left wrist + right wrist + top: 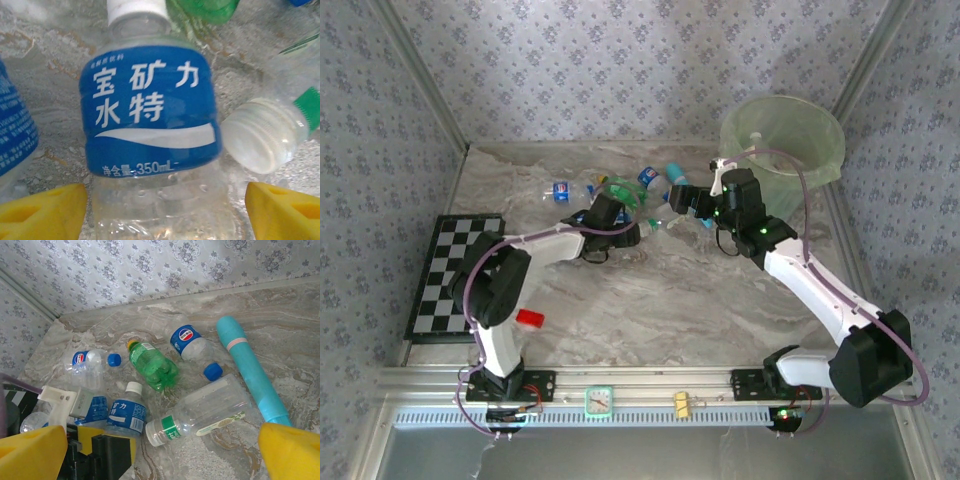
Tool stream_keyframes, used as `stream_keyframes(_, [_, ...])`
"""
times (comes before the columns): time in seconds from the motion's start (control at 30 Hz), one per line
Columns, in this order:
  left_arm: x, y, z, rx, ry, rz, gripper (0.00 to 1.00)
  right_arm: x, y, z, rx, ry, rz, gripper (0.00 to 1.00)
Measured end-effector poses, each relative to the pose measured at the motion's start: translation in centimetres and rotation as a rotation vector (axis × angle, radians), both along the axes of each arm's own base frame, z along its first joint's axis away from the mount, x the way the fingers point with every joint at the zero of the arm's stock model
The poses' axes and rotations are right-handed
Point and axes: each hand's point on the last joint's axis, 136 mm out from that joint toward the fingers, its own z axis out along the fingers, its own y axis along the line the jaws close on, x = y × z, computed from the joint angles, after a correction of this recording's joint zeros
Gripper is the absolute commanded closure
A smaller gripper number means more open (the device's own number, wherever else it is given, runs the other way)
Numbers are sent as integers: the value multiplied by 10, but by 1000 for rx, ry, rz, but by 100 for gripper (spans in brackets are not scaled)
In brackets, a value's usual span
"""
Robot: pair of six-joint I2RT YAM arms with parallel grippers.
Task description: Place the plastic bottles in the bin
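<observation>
Several plastic bottles lie in a heap at the back middle of the table. A clear bottle with a blue label [150, 110] lies on the marble with its base between the yellow fingers [42, 210] of my left gripper [162, 210]. That gripper is open, with a thin gap on each side of the bottle. My right gripper [160, 455] hangs wide open above the heap, over a clear green-banded bottle [200, 412], and holds nothing. A green bottle [152, 365] and a Pepsi-labelled bottle [187, 340] lie further back. The pale green bin [782, 140] stands at the back right.
A teal tube [250, 370] lies right of the heap, beside a blue-capped bottle. A small red block [529, 318] and a checkerboard [455, 275] lie on the left. The two grippers, left [628, 232] and right [678, 198], are close together. Walls enclose the table.
</observation>
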Motion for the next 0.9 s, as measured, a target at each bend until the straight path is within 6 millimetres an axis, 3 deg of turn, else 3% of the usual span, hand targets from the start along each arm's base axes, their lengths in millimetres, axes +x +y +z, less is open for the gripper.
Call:
stream_keyframes(0.2, [-3, 0, -14, 25, 28, -2, 21, 0, -1, 0, -3, -1, -5, 0])
stream_keyframes(0.43, [-5, 0, -17, 36, 38, -9, 37, 0, -1, 0, -3, -1, -5, 0])
stream_keyframes(0.6, [-5, -2, -17, 30, 27, -15, 42, 1, -1, 0, -2, -1, -6, 0])
stream_keyframes(0.8, [-15, 5, -12, 1, -4, -17, 43, 1, -1, 0, -1, -2, -5, 0])
stream_keyframes(0.9, [-22, 6, 2, -44, -43, -29, 43, 2, 2, -1, 6, -1, 5, 0])
